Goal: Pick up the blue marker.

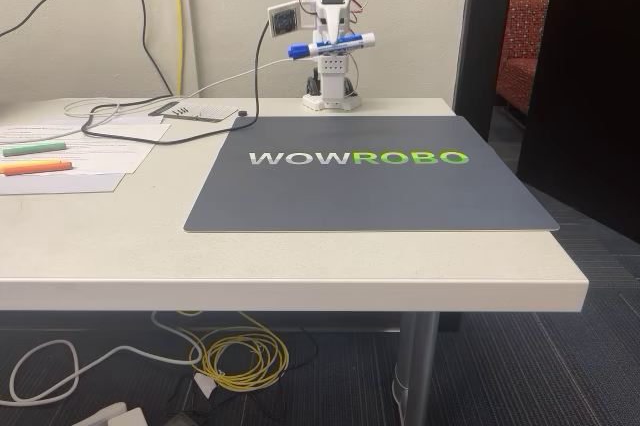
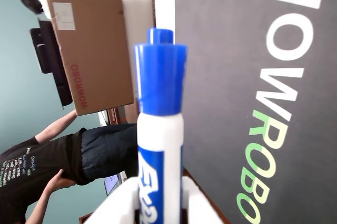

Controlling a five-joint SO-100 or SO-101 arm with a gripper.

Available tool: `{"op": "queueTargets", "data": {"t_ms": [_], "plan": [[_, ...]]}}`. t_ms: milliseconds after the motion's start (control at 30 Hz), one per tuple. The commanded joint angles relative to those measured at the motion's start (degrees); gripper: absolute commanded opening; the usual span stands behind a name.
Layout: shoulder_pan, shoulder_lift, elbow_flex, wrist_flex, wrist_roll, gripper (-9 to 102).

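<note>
Reading "WOWROBO", the mat (image 1: 370, 186) lies below the claw-held blue marker (image 1: 332, 45).

My work surface is a white table (image 1: 300, 266), fixed view. Centre-right lies a dark grey mat (image 1: 370, 196) w/ WOWROBO lettering, flat, front edge near the table's front. My base (image 1: 331, 99) stands just behind the mat's rear edge. Left side: paper sheets (image 1: 90, 146), w/ a green highlighter (image 1: 33, 148) and an orange highlighter (image 1: 36, 168) on them. Black cable (image 1: 170, 128) crosses the rear-left area.
</note>
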Motion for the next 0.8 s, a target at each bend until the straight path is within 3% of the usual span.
{"op": "queueTargets", "data": {"t_ms": [0, 767], "plan": [[0.7, 1.0, -0.3, -2.2, -0.4, 0], [1.6, 0.6, -0.2, -5.1, -2.4, 0]]}}
